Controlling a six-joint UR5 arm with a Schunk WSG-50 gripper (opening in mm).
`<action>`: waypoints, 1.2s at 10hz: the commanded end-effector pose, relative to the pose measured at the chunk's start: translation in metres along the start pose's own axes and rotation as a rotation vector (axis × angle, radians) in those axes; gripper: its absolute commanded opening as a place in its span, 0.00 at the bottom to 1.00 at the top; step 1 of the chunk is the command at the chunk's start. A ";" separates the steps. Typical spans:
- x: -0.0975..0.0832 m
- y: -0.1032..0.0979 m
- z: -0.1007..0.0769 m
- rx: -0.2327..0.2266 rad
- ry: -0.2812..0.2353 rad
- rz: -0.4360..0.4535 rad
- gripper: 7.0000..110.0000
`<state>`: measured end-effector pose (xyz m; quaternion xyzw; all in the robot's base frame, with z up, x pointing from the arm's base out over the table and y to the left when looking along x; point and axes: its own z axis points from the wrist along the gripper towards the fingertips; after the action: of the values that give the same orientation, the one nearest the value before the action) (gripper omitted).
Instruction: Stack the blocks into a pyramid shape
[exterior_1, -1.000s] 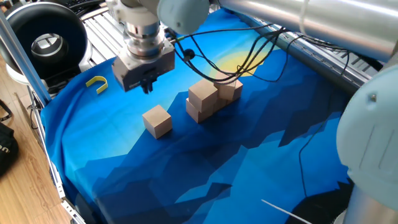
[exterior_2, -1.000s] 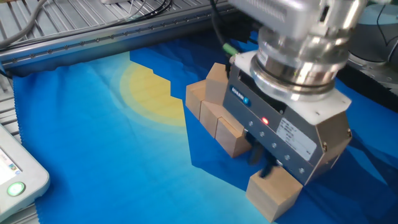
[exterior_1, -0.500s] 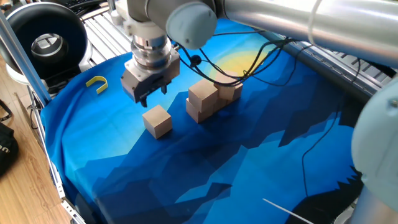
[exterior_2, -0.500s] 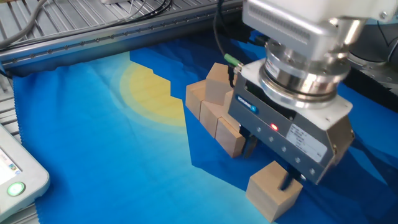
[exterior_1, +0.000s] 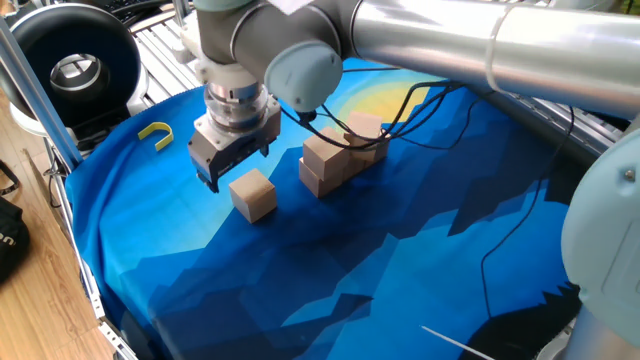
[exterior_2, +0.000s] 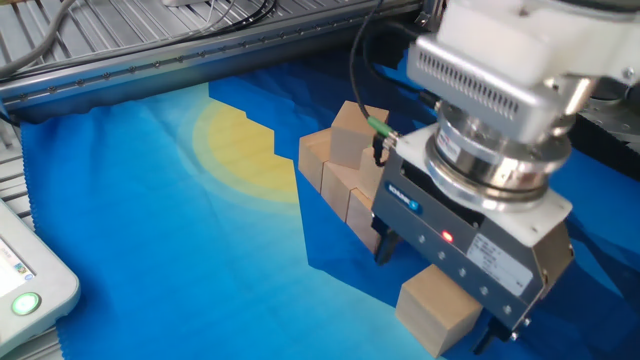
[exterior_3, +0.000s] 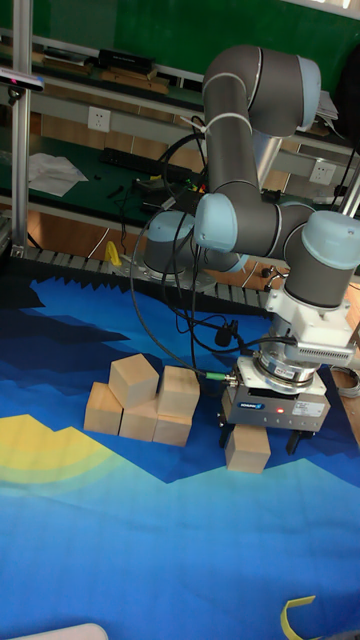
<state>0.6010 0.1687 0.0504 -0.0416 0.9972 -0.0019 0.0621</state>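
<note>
Since the earlier frames the gripper (exterior_2: 432, 290) has turned at the wrist and come down, but its spread fingers still hang above the loose block (exterior_2: 436, 311). That block sits alone on the blue cloth (exterior_2: 160, 250), near but apart from the stack (exterior_1: 338, 152), which shows a row of cubes on the cloth with two more resting on top. In the tall fixed view the fingers (exterior_3: 291, 439) are still above the block and no contact is evident; the pads have not yet reached full depth. Judged risks: the block lies at an angle on the cloth, so if the jaws are not square to its faces, closing could twist it or catch its corners and give a weak hold. A shallow grip may let it slip during the lift. On the carry, the fingers or the block could strike the upper cubes and topple them. A yellow hook (exterior_1: 156, 133) lies well clear and poses no hazard.
</note>
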 end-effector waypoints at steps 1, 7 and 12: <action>0.014 0.002 0.007 0.008 0.039 -0.008 1.00; 0.041 0.015 0.011 -0.037 0.106 0.011 0.79; 0.031 0.004 0.009 -0.032 0.099 0.001 0.57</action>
<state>0.5666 0.1724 0.0353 -0.0447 0.9989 0.0066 0.0117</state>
